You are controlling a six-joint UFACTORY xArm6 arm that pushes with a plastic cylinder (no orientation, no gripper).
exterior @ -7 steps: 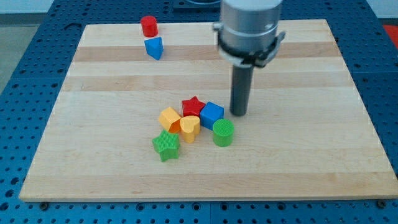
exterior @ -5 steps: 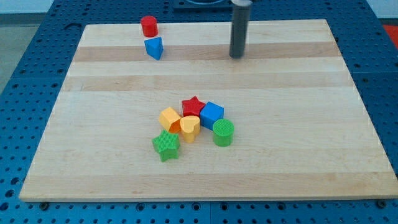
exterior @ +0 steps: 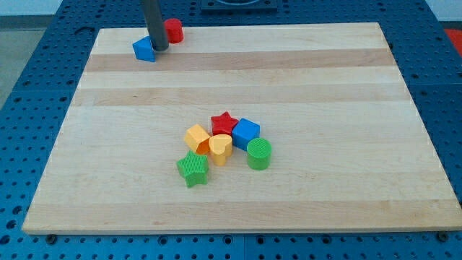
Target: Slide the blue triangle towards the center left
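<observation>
The blue triangle (exterior: 144,50) lies near the board's top left, on the light wood. My tip (exterior: 159,49) stands right against its right side, between it and the red cylinder (exterior: 173,30), which sits just to the upper right of the rod. The rod rises out of the view's top.
A cluster sits near the board's middle: red star (exterior: 224,121), blue cube (exterior: 245,132), green cylinder (exterior: 259,154), yellow heart (exterior: 221,148), yellow hexagon block (exterior: 196,138), green star (exterior: 193,169). The wooden board (exterior: 325,87) lies on a blue perforated table.
My tip moved from the board's middle right to the top, then left to the blue triangle. The triangle has slid left, away from under the red cylinder.
</observation>
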